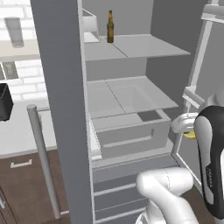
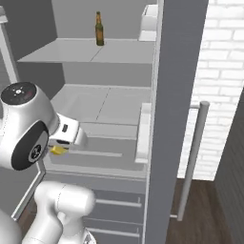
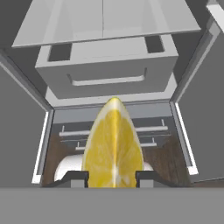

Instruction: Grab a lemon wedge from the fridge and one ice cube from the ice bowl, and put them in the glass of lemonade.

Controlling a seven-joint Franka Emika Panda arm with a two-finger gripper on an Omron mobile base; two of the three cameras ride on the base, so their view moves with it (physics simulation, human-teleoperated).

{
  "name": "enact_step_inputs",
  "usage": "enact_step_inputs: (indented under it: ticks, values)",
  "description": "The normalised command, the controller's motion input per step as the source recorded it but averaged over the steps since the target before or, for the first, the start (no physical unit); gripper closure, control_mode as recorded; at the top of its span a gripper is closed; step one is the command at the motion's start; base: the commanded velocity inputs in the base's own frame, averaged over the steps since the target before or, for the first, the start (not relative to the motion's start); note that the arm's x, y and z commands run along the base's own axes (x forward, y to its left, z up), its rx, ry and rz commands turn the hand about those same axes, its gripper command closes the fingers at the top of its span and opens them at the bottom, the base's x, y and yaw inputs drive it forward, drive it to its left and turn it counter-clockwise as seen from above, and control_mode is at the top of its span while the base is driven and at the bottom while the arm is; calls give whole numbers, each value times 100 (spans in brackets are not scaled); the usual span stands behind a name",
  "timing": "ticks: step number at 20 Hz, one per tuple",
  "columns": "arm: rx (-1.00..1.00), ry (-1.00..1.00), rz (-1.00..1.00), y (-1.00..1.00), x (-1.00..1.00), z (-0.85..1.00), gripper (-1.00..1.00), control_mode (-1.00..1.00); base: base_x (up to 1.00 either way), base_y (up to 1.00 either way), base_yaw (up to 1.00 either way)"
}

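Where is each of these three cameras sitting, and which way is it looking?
Left base view: behind the arm's left, looking forward and down into the open fridge; white arm at lower right.
Right base view: behind the arm's right, same fridge; arm at lower left.
Hand view: on the hand, looking along the gripper, which holds the lemon wedge.
Both base views share the bottle and wedge.

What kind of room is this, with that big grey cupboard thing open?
It looks like a kitchen. The grey cupboard is an open fridge with shelves, holding a brown bottle. Beside it runs a counter against a white brick wall. The robot's claw holds a lemon wedge.
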Motion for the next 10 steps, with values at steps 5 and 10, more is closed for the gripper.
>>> enact_step_inputs:
  ticks: [5, 10]
  values:
    - [0, 0, 0, 0, 0, 0, 100, 100, -100, -28, -1]
    - [0, 0, 0, 0, 0, 0, 100, 100, -93, -8, 5]
